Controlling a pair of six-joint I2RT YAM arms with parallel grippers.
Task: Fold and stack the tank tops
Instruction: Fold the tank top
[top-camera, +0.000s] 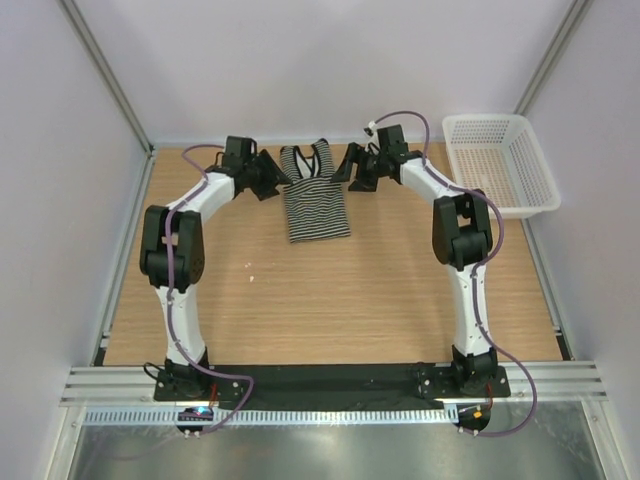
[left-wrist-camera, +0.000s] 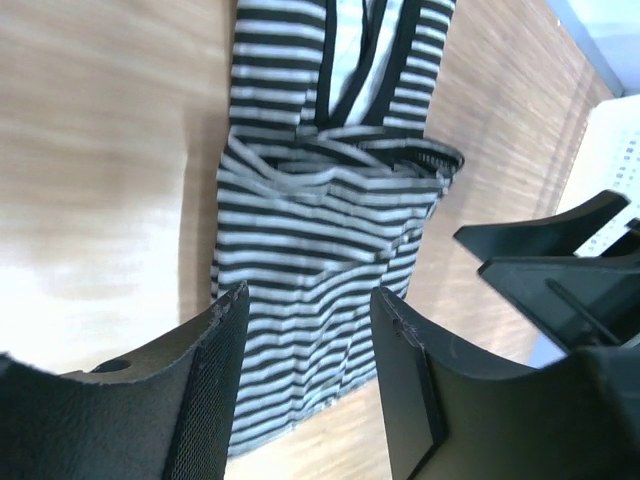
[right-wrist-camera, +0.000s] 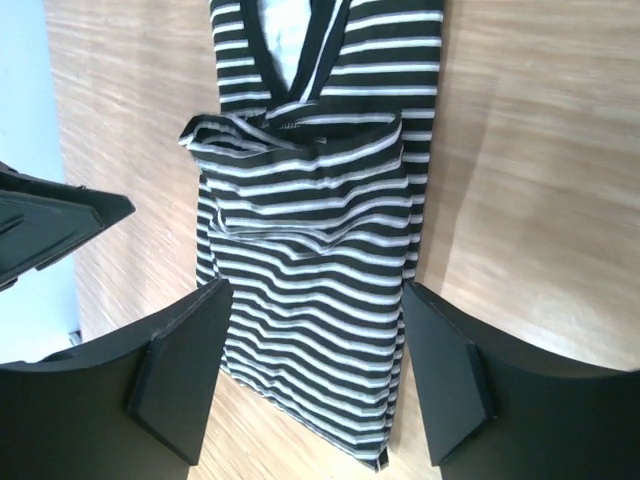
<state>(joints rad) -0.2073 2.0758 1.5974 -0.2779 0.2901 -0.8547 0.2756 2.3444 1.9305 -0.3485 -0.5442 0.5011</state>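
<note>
Left gripper (top-camera: 277, 174): sitting with its jaws spread wide, pointing inward at the strap end of the cloth from the left.
Right gripper (top-camera: 342, 170): also gaping, its jaws parted, facing the left gripper across the same strap end.
Tank top (top-camera: 315, 196): lying flat on the table directly between the two grippers, its neckline at the far end between them and its body running back from them toward the arm bases.
Fold: a band of striped cloth is lying doubled and rumpled across the middle, just below the black-trimmed neck opening (both wrist views are showing this ridge).
Left fingers (left-wrist-camera: 215, 350): framing the lower striped body, with the right gripper's black tips showing off to the side.
Right fingers (right-wrist-camera: 185, 370): straddling the same striped body; whether either pair is touching the cloth cannot be told.
Basket (top-camera: 486, 118): sitting beyond the right gripper's outer side, well apart from the tank top.
Table (top-camera: 300, 300): wooden, carrying the tank top and the basket.
</note>
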